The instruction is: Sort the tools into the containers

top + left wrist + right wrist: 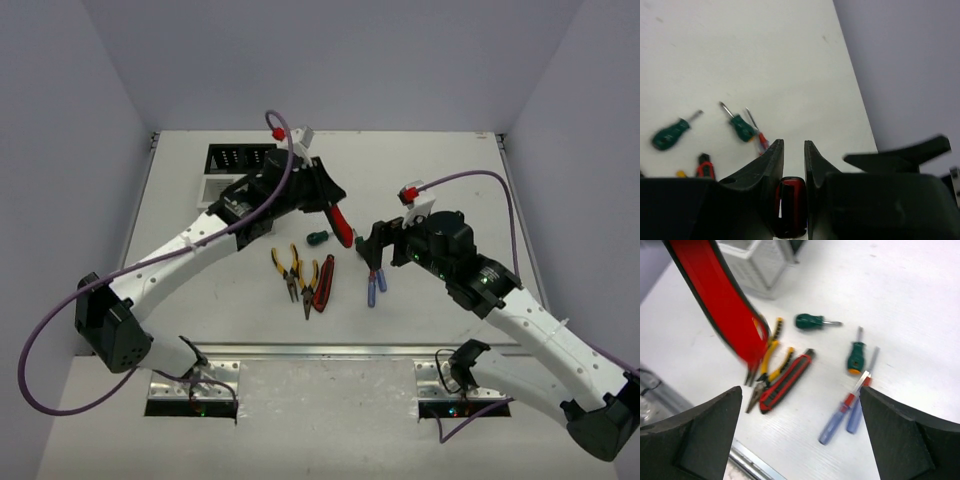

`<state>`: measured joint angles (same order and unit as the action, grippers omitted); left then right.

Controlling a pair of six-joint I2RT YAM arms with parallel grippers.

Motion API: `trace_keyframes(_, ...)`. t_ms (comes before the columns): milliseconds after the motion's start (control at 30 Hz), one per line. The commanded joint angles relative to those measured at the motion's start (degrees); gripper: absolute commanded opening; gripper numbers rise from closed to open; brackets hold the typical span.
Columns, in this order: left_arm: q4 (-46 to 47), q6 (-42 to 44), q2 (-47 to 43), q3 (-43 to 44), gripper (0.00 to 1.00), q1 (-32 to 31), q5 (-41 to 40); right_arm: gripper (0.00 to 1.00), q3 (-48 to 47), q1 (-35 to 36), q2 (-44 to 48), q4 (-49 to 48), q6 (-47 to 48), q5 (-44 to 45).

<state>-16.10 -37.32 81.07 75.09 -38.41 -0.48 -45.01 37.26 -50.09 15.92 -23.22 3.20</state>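
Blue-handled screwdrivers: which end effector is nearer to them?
Right. The right end effector is over the blue-handled screwdrivers; the left end effector, gripping a red-handled tool, is farther, toward the far left.

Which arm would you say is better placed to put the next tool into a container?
Left. The left gripper is shut on a red-handled tool, raised close to the black container; the right gripper is open and empty above the blue screwdrivers.

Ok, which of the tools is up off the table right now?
The red-handled tool clamped in the left gripper: it hangs in the air, while the pliers, cutters and screwdrivers all lie on the table.
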Motion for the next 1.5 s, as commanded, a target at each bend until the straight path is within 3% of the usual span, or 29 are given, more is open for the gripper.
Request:
trace_keyframes(0,-10.6,3.5,4.0,10.8,0.00,12.4,-13.1,0.99,-2.2,-0.3,3.9,8.9,-3.2,16.6)
trace_keyframes(167,-18.2,4.0,17.5,29.7,0.00,23.9,-30.7,0.99,-2.9,-0.3,4.2,14.3,-2.4,18.1)
trace_keyframes(333,-15.8,6.0,26.2,38.8,0.00,31.8,-40.3,0.99,0.3,-0.3,7.1,14.7,-2.5,12.3)
trace_keyframes(500,-1.2,11.0,28.8,33.9,0.00,35.3,-40.9,0.99,2.8,-0.3,8.8,15.0,-2.1,7.7)
trace_keyframes(833,13.4,12.0,31.3,21.9,0.00,35.9,-34.6,0.99,3.5,-0.3,6.2,13.6,-1.7,4.3)
trace_keyframes(1033,11.5,9.7,32.5,21.1,0.01,35.9,-30.3,0.99,2.7,-0.3,2.6,12.3,-2.8,0.0)
trace_keyframes(1067,10.7,9.3,32.7,21.4,0.08,35.9,-28.9,0.99,2.8,-0.3,2.3,12.0,-3.2,-0.1)
trace_keyframes(1133,8.9,7.8,32.4,21.4,0.50,35.9,-27.4,0.99,3.5,-0.3,2.1,11.0,-4.1,-0.6)
trace_keyframes(1167,8.1,7.3,32.1,21.5,0.83,35.9,-26.4,0.99,3.7,-0.3,1.9,10.4,-4.5,-0.7)
trace_keyframes(1200,7.2,6.7,31.5,21.4,1.00,35.9,-25.4,0.99,3.8,-0.3,1.4,10.0,-4.9,-0.7)
trace_keyframes(1333,2.9,4.1,26.8,21.0,1.00,35.9,-21.8,0.99,2.9,-0.3,-2.6,10.8,-7.7,1.5)
trace_keyframes(1467,-3.0,1.7,19.6,19.2,1.00,35.7,-12.2,0.99,2.6,-0.3,-8.0,9.6,-9.4,1.1)
